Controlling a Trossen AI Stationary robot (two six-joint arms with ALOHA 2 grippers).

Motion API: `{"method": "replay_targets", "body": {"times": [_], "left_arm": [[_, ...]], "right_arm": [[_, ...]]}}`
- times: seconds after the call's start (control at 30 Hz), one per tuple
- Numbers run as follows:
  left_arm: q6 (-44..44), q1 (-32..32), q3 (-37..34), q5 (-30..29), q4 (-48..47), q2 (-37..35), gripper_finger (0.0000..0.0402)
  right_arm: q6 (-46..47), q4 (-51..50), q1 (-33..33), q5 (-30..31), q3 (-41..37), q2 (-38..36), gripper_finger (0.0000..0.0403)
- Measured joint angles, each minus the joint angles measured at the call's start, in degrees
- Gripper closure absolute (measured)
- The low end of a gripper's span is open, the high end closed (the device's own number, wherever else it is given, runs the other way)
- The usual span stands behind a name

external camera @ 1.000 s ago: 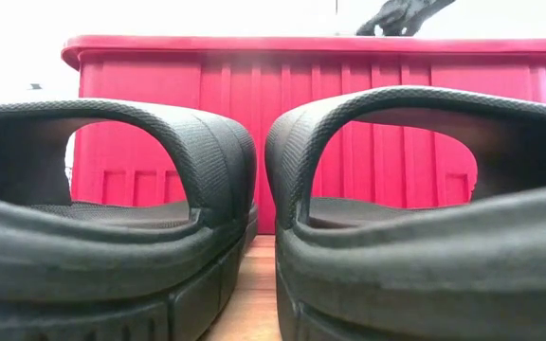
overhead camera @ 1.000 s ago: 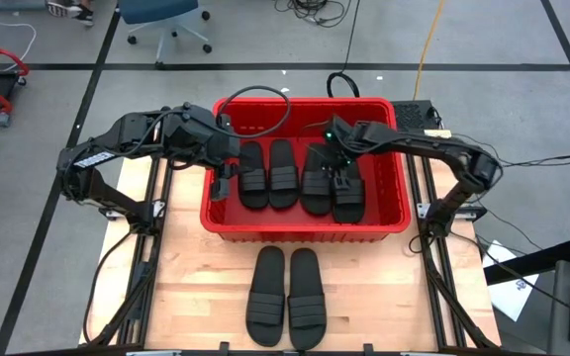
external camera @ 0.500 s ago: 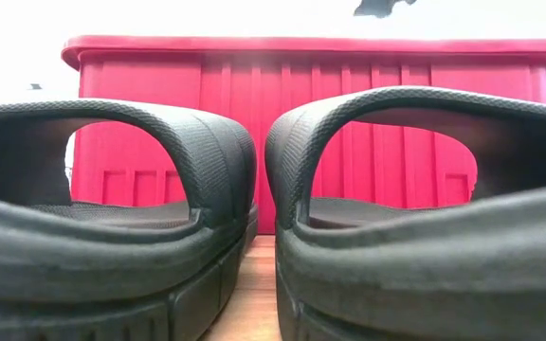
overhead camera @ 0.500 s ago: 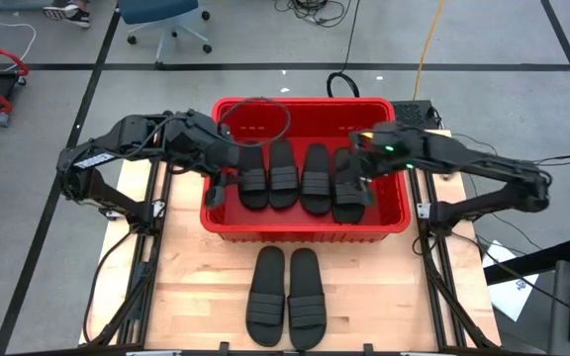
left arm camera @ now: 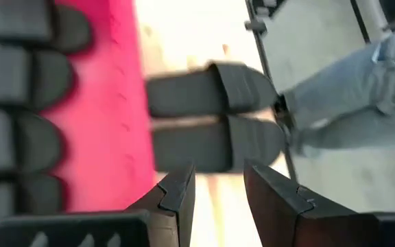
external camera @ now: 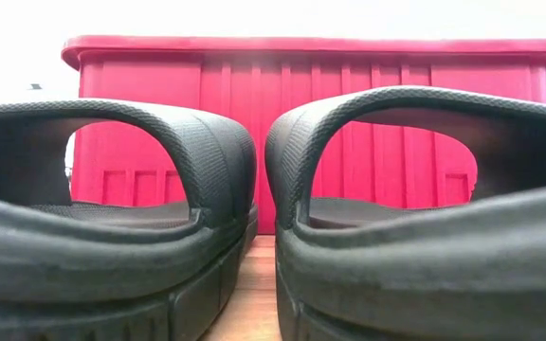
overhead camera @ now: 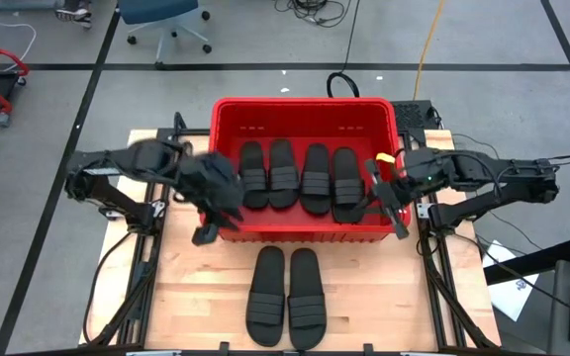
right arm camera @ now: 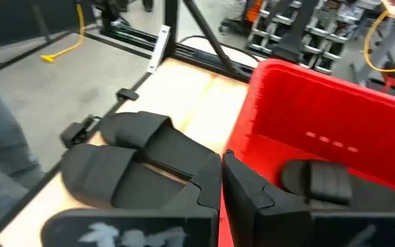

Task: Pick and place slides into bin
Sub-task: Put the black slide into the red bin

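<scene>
Bin (overhead camera: 305, 229) holds four slides (overhead camera: 302, 176); two (overhead camera: 285, 296) on table; left gripper (overhead camera: 209, 225), right gripper (overhead camera: 396, 210) slightly parted, empty

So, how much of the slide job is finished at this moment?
Four slides lie in the red bin. Neither the left gripper nor the right gripper holds anything; both sit near the bin's front corners. Two slides remain on the table.

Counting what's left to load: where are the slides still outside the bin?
In the high view, two slides lie side by side on the table's near edge, just in front of the red bin.
</scene>
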Motion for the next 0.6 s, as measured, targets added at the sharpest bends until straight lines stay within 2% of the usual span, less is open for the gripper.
{"method": "replay_targets", "body": {"times": [0.23,0.43,0.6], "left_arm": [[-7.74,-7.24,-9.79,1.27,5.55,-0.23,0.0279],[-15.22,-11.77,-21.76,6.63,21.9,-0.45,0.0279],[-17.65,-13.55,-31.23,8.25,30.4,-0.48,0.0279]], "right_arm": [[0.54,0.75,3.61,0.13,0.0,0.1,0.0402],[2.92,1.55,4.45,0.07,0.0,0.08,0.0402],[3.5,1.54,4.45,0.04,0.0,0.1,0.0402]]}}
